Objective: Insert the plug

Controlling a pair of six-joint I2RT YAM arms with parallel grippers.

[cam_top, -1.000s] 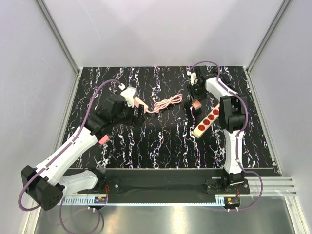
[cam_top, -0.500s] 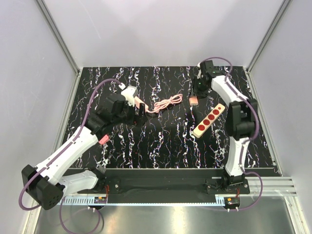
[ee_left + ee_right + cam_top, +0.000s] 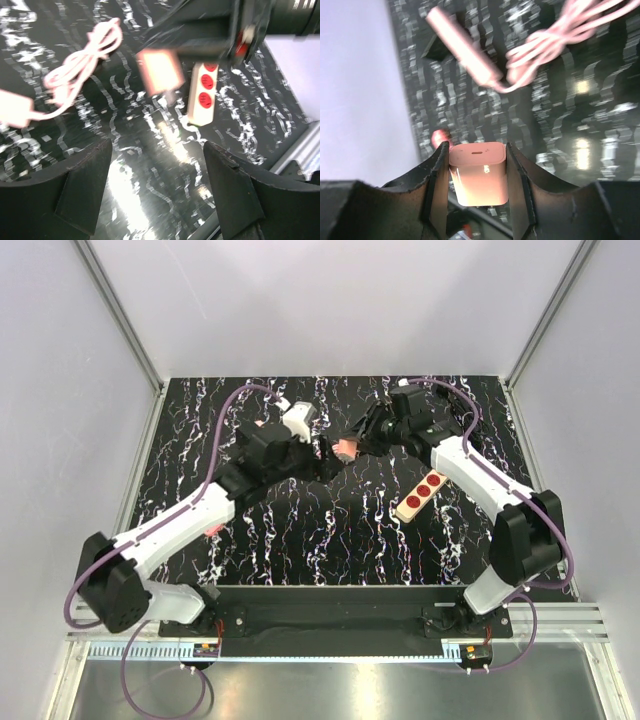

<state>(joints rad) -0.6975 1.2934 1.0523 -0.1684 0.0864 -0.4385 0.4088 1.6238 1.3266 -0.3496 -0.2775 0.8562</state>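
My right claw (image 3: 478, 150) clamps the pink charger (image 3: 480, 177); left claw (image 3: 156, 150) sits apart, empty. I'd pass it to the left claw.

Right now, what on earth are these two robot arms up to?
The right gripper has a pink charger block pinched between its fingers. The left gripper is open and empty, close by. A pink cable lies loose on the table, and the power strip with red sockets sits on the right arm's side, nothing plugged into it yet.
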